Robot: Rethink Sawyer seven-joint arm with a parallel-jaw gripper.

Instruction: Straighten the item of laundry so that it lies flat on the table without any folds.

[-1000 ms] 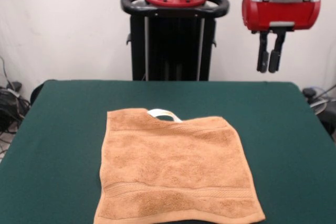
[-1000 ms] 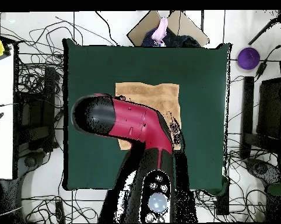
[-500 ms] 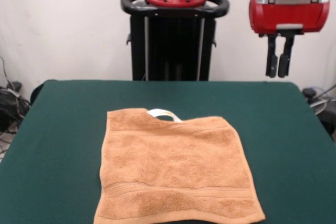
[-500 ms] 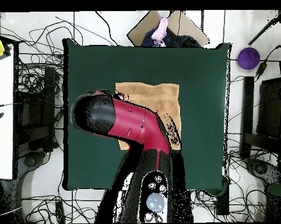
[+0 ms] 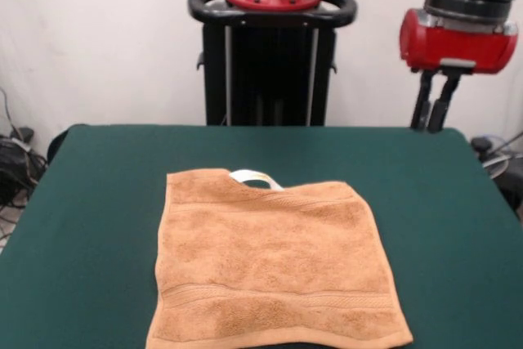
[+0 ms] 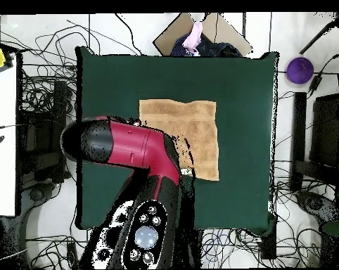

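The item of laundry, a peach-orange towel (image 5: 274,263), lies spread out on the green table (image 5: 98,202) at its centre. A white tag (image 5: 256,176) sticks out at its far edge, where the hem steps in slightly. Border bands run across near the far and near edges. My gripper (image 5: 430,126) hangs in the air over the table's right side, well clear of the towel, shut with nothing in it. In the overhead view the towel (image 6: 193,126) shows at the table's (image 6: 109,77) centre. The red arm (image 6: 126,148) covers its lower left corner and hides the gripper.
The black pedestal (image 5: 270,63) stands behind the table's far edge. Cables cover the floor all round. A cardboard box (image 6: 204,31) sits beyond one table edge, a purple ball (image 6: 299,69) lies off another, and a white bench (image 6: 3,133) stands at the side.
In the front view the gripper has moved right and tilted a little. In the overhead view the arm's head has swung left, uncovering more of the towel. The towel has not moved.
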